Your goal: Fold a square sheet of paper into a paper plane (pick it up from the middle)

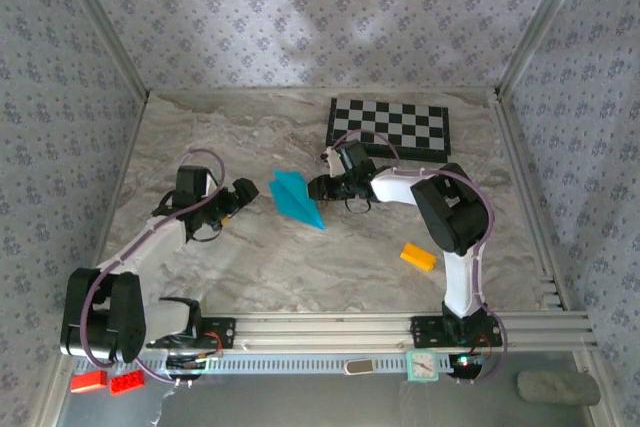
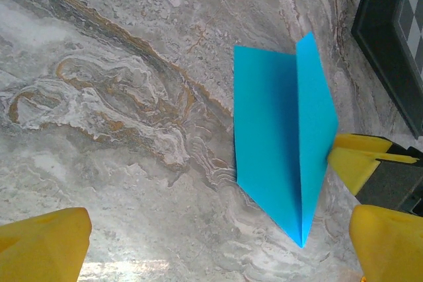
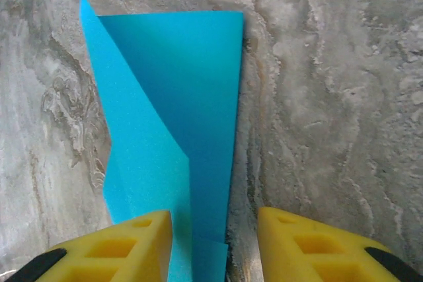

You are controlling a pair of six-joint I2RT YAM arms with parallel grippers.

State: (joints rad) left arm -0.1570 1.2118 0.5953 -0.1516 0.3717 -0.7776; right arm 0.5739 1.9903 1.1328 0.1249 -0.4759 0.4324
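The paper plane [image 1: 296,199] is bright cyan paper folded to a narrow pointed dart, lying on the marble table near the middle. In the left wrist view the paper plane [image 2: 277,137] has one flap raised along its centre crease, its point towards the camera. My left gripper [image 1: 240,197] stands wide open just left of it, its yellow fingertips [image 2: 46,242] well apart over bare table. My right gripper [image 1: 318,187] is at the plane's right edge with its jaws apart. In the right wrist view the paper plane [image 3: 178,97] runs between the right gripper's [image 3: 215,242] fingers with a gap only on its right side.
A black-and-white chessboard [image 1: 390,127] lies at the back right, behind the right arm. A small yellow-orange block [image 1: 418,257] sits near the right arm's base. Red bricks [image 1: 105,382] lie off the front left rail. Patterned walls close in three sides.
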